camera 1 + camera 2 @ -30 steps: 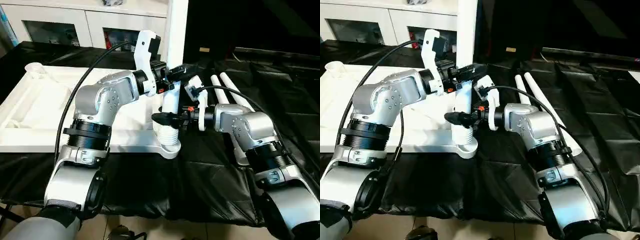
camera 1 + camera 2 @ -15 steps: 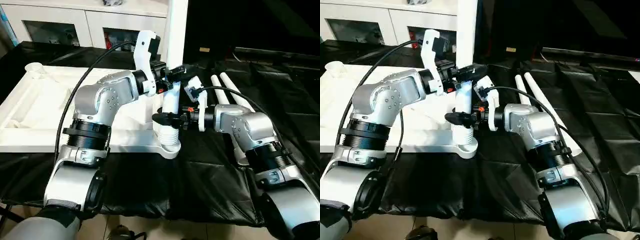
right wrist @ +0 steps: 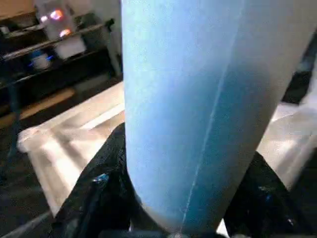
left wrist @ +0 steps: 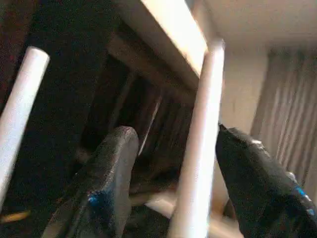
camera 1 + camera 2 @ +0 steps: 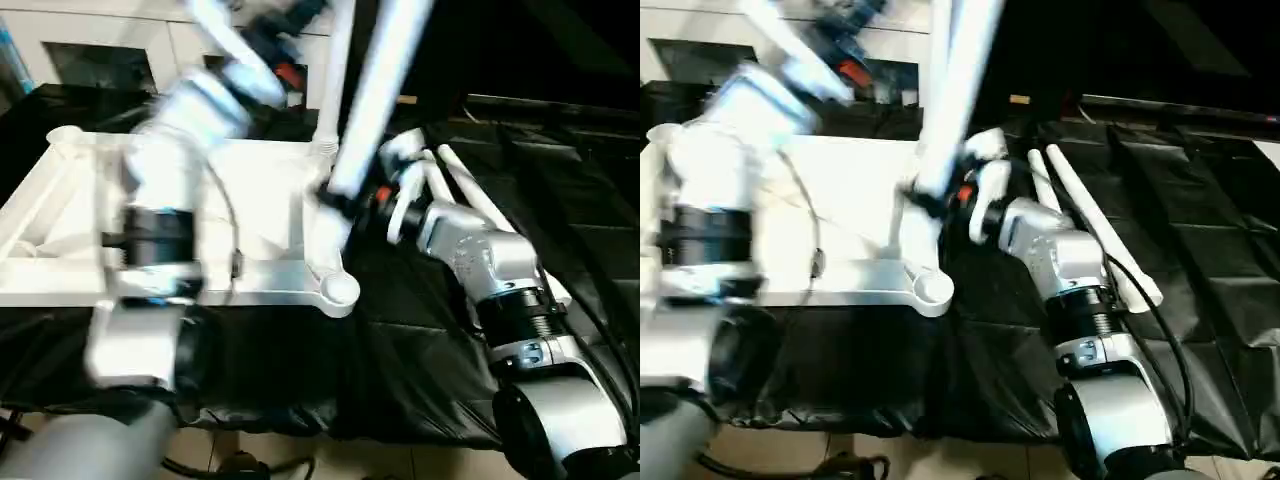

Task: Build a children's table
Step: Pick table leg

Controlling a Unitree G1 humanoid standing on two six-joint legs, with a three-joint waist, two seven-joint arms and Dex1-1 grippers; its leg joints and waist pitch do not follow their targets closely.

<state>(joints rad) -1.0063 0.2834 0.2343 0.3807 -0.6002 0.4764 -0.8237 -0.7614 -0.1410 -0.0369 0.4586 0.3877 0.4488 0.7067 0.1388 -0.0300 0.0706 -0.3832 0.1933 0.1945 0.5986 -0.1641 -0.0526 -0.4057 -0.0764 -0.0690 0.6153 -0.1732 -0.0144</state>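
Suddenly, nearest the camera at six o'clock, the corner socket (image 5: 338,290) of the white tabletop (image 5: 265,205) is sitting empty on the black cloth (image 5: 420,340). Half a second ago a white leg (image 5: 372,95) was standing upright in it; now that leg is hanging lifted clear and leaning toward one o'clock.

Just beyond the socket, the right gripper (image 5: 345,203) is clenching the leg's lower end, the tube filling the space between its black fingers (image 3: 106,183) in the right wrist view. It has shifted and risen only a little.

Farther back, near eleven o'clock, the left gripper (image 4: 171,173) is blurring with fast motion, having jumped up from beside the leg. Its fingers are spread clear of the thin upper shaft, not visibly pinching it; it looks released.

At two o'clock, two spare legs (image 5: 470,195) are lying side by side on the cloth.

Judging by this, the leg has come out of its socket, so seating it probably needs repeating.
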